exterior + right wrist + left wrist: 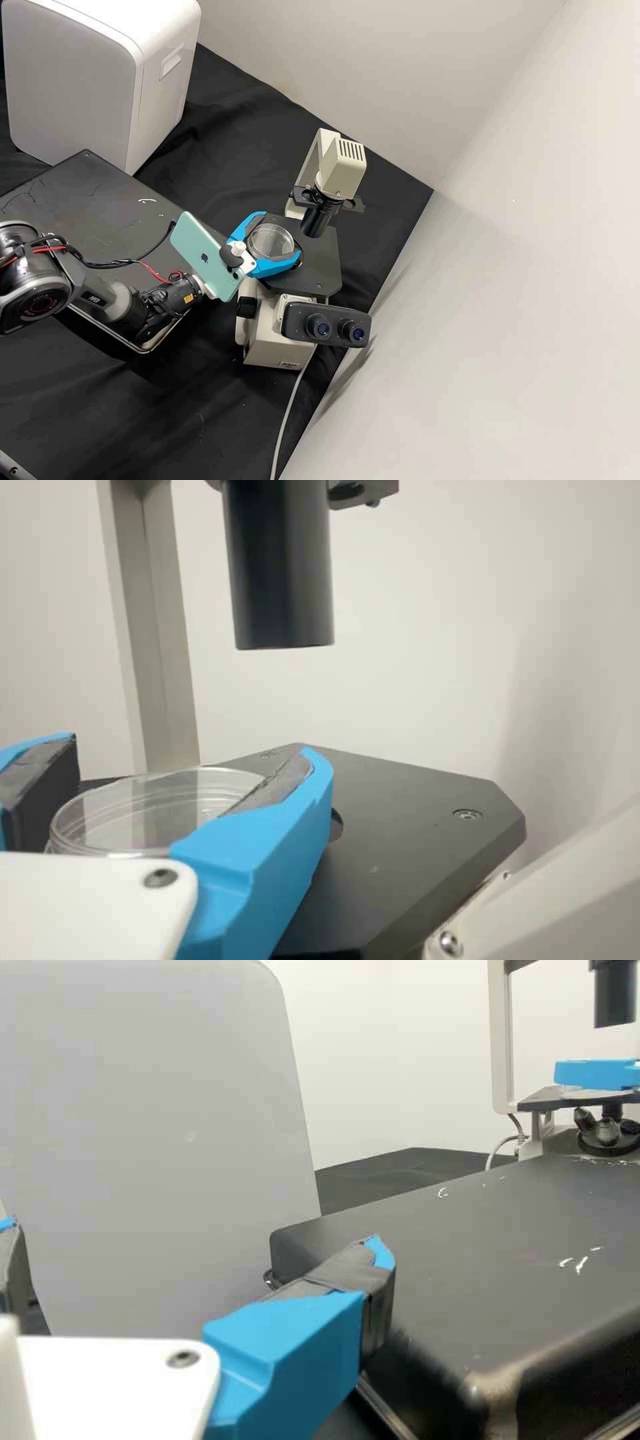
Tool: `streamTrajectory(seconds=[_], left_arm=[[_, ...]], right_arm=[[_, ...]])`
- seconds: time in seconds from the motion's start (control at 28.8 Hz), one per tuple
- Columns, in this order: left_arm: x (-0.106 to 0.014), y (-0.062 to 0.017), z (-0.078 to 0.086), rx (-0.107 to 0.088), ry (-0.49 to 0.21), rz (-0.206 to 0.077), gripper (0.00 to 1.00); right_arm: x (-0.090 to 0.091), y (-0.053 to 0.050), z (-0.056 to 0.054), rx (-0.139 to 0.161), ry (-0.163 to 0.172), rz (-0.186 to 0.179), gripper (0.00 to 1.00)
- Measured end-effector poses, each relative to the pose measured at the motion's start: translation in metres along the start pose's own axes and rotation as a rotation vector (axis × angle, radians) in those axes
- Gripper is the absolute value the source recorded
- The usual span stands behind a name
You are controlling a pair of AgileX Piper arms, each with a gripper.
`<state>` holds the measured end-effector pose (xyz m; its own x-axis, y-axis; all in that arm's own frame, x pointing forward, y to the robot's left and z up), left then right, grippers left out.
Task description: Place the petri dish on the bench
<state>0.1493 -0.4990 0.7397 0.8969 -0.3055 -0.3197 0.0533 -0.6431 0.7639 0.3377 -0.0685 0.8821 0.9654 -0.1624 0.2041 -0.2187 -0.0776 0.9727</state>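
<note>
Right wrist view has the right claw [180, 765] clamped on the petri dish [140, 810], at lower left of the frame, over the microscope stage [420, 830]. Best to lift it level, clear of the dark tube [280, 560] above, then set it flat on the table [200, 413] before releasing.

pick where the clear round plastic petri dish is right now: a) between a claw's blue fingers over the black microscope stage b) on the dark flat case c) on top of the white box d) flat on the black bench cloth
a: the clear round plastic petri dish sits between the two blue fingers of the right claw, over the black microscope stage.
</note>
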Motion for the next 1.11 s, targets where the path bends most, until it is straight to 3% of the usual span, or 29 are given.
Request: streamTrajectory(seconds=[0.45, 0.73, 0.83, 1.11], left_arm=[[0.000, 0.0000, 0.000, 0.000, 0.000, 0.000, 1.00], [0.000, 0.0000, 0.000, 0.000, 0.000, 0.000, 1.00], [0.000, 0.0000, 0.000, 0.000, 0.000, 0.000, 1.00], [0.000, 0.0000, 0.000, 0.000, 0.000, 0.000, 1.00]], right_arm=[[-0.011, -0.001, -0.003, 0.024, 0.016, -0.010, 0.00], [-0.018, -0.002, -0.004, 0.023, 0.026, -0.015, 0.00], [-0.023, -0.003, -0.007, 0.044, 0.028, -0.022, 0.00], [-0.037, -0.006, -0.016, 0.042, 0.048, -0.048, 0.00]])
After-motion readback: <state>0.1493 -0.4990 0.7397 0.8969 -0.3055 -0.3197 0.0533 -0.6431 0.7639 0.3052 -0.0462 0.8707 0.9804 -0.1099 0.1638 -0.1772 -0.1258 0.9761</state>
